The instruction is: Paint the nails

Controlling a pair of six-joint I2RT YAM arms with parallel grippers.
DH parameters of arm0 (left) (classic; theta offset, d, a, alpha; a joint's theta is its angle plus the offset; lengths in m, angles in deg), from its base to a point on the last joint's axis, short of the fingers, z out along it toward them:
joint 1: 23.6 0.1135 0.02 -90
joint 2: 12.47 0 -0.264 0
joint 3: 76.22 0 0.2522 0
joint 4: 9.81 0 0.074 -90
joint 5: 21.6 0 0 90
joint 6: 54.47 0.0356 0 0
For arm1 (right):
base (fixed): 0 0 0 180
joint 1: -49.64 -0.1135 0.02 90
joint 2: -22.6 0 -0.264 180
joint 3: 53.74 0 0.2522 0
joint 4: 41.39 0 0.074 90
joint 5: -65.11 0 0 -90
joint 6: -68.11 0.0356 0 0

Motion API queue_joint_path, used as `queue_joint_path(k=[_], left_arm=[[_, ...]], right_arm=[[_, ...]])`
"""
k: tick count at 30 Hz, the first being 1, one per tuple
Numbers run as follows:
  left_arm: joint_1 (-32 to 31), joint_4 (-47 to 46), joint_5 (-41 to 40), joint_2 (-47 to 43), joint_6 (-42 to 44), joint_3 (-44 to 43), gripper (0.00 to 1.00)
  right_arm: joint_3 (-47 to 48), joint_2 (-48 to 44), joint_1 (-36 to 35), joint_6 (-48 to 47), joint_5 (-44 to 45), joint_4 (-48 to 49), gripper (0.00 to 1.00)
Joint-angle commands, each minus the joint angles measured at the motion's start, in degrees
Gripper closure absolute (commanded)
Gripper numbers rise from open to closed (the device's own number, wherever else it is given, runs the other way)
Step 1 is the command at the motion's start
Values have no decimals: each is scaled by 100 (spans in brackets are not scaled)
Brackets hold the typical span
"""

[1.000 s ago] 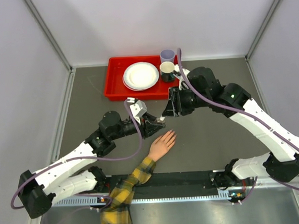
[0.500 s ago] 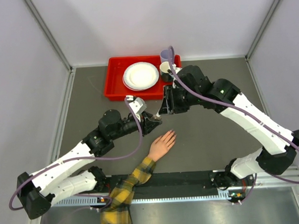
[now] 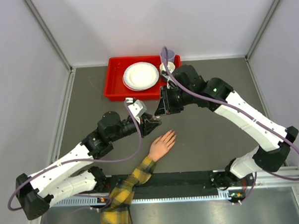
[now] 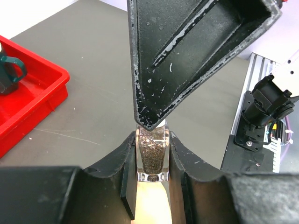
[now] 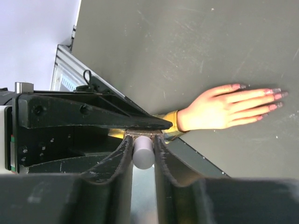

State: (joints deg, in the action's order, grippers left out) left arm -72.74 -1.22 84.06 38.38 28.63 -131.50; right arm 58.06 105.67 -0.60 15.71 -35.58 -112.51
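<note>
- Red tray [image 3: 114, 86], far centre-left of the table: it holds a white plate [image 3: 141, 75] and a dark mug [image 3: 166, 68], with a lavender cup [image 3: 168, 55] at its far right corner.
- Mannequin hand [image 3: 162, 143], near centre, lies flat. The nails [image 5: 279, 96] show pink at its fingertips, apart from both grippers.
- Left gripper [image 4: 153, 140]: clamped on an upright clear bottle [image 4: 153, 154] holding dark glittery fill.
- Right gripper [image 5: 143, 140]: closed narrowly around the white cap [image 5: 143, 153] at the bottle's top.
</note>
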Motion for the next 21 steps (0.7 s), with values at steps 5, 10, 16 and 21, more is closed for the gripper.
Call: queue_joint_path(k=[5, 10, 16, 21], left_arm=[[-16, -608, 515, -277, -284, -32, 100], [10, -1520, 1991, -418, -1181, 100, 100], [10, -3634, 3776, 2, -3157, 214, 100], [10, -4064, 4077, 241, -3952, 101, 100]], right_arm=[[31, -98, -65, -867, -502, 260, 100], [-537, -624, -65, -2537, -1784, 892, 100], [-1515, -1249, -74, -3724, -4290, 2316, 100], [-1367, -1205, -74, -4612, -4608, 2143, 100]])
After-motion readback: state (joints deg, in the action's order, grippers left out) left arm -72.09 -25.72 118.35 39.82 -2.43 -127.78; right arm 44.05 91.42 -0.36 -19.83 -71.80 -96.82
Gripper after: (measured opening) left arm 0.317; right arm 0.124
